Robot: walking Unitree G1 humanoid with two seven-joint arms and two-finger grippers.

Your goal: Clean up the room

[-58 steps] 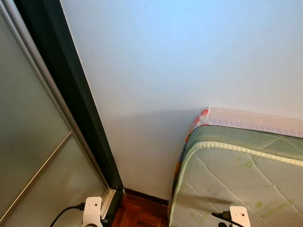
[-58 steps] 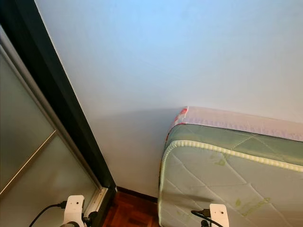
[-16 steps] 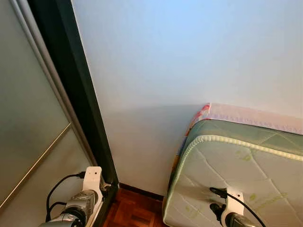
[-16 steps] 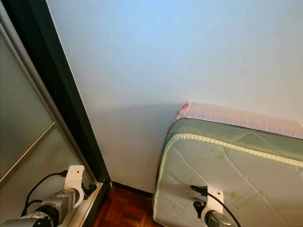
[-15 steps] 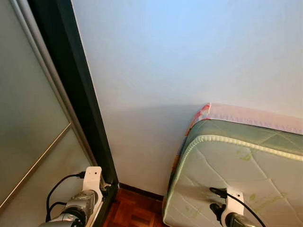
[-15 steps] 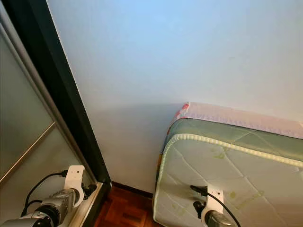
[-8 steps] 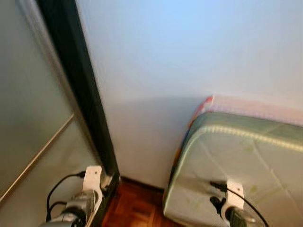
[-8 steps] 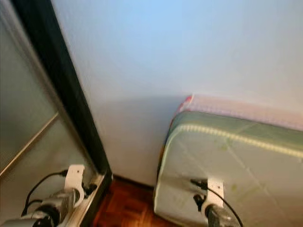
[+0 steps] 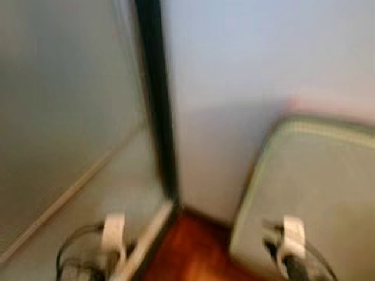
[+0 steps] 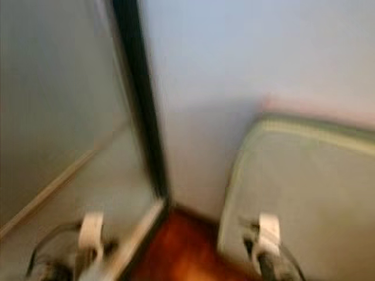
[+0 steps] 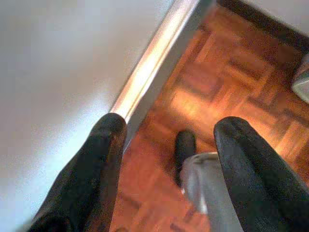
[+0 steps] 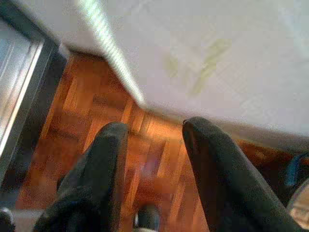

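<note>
No writing is showing. One mattress [image 9: 319, 193] is leaning against the wall; left end effector [image 11: 166, 164] and right end effector [image 12: 154, 164], fingers spread, are hanging over parquet floor [image 11: 231, 72].

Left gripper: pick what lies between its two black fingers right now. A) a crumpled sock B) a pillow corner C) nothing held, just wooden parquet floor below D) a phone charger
C: in the left wrist view the left gripper is open with nothing held, and the parquet floor shows through the gap.
</note>
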